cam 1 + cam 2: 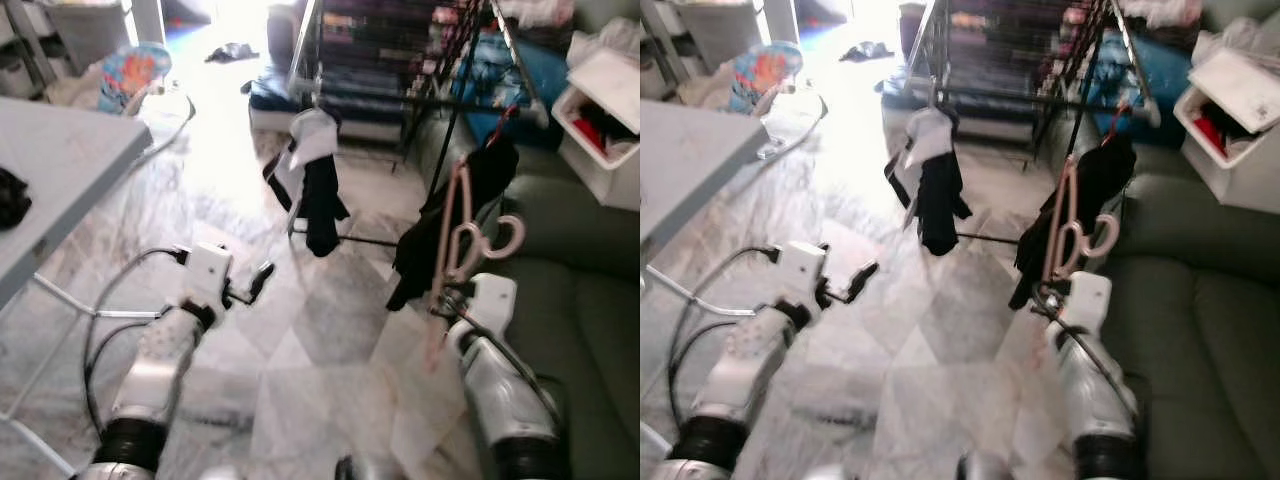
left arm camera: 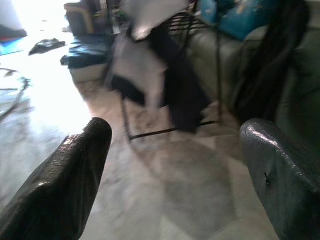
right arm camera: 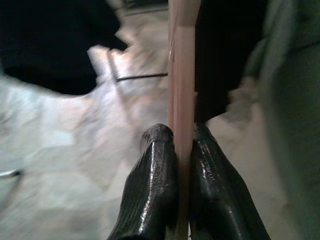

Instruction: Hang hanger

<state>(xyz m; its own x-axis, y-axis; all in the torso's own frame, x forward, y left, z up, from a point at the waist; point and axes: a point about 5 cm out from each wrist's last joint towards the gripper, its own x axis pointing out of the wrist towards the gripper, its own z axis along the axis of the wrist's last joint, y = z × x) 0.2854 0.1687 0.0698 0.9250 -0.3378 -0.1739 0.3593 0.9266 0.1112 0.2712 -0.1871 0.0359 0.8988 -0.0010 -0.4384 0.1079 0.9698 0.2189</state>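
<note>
- The right gripper (image 3: 182, 150) is clamped tight on a pink plastic hanger (image 1: 452, 235), its two black fingers (image 3: 155, 175) pressed against either side of the hanger's thin bar.
- From the head views, the hanger stands roughly upright above the right arm, on the right of the scene, with its curled hooks just in front of dark clothing.
- That dark garment (image 1: 470, 200) hangs from a metal drying rack (image 1: 400, 90) further back; the hanger overlaps it, and whether they touch cannot be told.
- A second bunch of clothing, white and black (image 1: 312, 180), hangs from the rack's left part, over the floor.
- The left gripper (image 1: 250, 285) is held out low on the left, above the marble floor (image 1: 300, 340), its fingers (image 2: 65, 185) spread wide with nothing between them.
- A dark green sofa (image 1: 580, 300) runs along the right side, just beside the right arm.
- A pale table (image 1: 60, 160) sits at the near left, with a black item (image 1: 10, 195) on its edge.
- A white storage box (image 1: 600, 120), lid open, stands at the far right.
- Cables (image 1: 110, 300) loop from the left arm.
</note>
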